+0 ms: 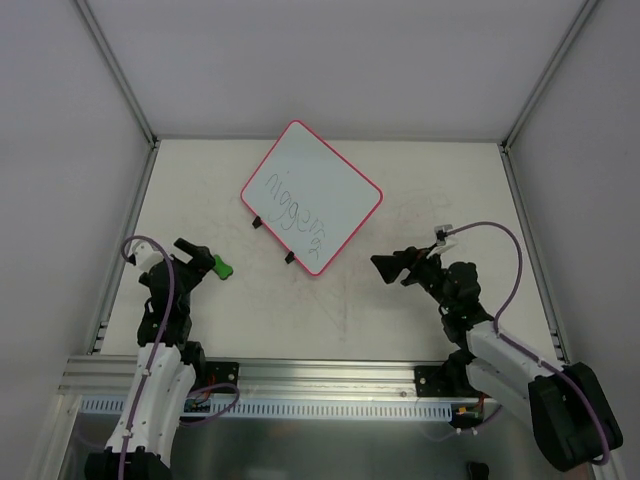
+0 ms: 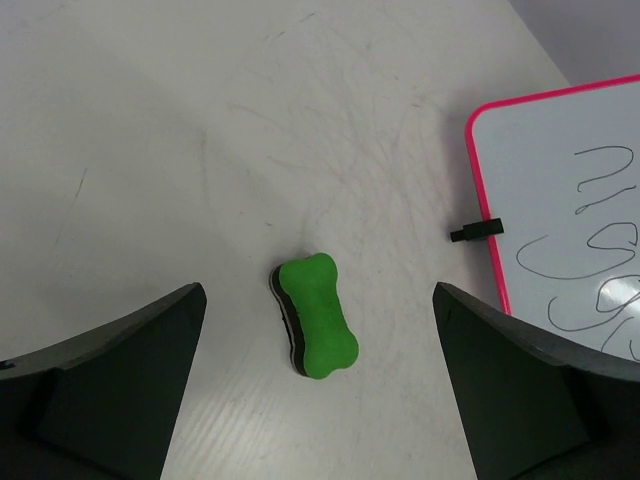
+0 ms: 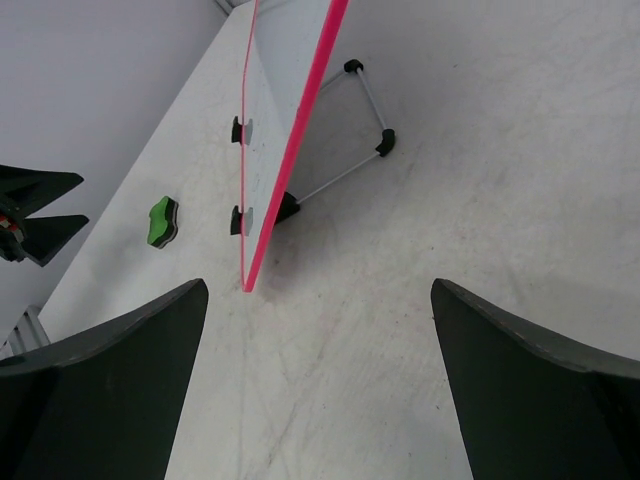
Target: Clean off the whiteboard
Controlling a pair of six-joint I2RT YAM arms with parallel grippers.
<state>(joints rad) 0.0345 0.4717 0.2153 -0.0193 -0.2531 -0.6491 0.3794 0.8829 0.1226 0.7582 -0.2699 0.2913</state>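
a pale, scuffed table [image 1: 420, 330] sits between plain grey walls, and i am bolted at its near edge. the whiteboard [image 1: 312, 197] is at about 12 o'clock from my bases, near the middle of the table and turned at an angle. its pink frame is whole, and two black clips [image 1: 258, 222] sit on the edge facing 7 o'clock. my right wrist view shows it edge-on, tilted and propped on a thin wire stand [image 3: 372, 112], not lying flat.

as i judge it, nothing of the job is done. dark handwriting [image 1: 297, 207] runs across the white face and i see no wiped patch. the green bone-shaped eraser [image 1: 222, 267] lies on the table at about 8 o'clock from the board, well apart from it.

my left pincer [image 1: 197, 255] is spread wide and grips nothing. it hangs over the eraser, which lies between the fingers in my wrist view and touches neither one. my right pincer [image 1: 385, 270] is just as wide and also empty. it points toward the board from about 4 o'clock.

left to do: take up the eraser, bring it to the board, and rub out all the writing.
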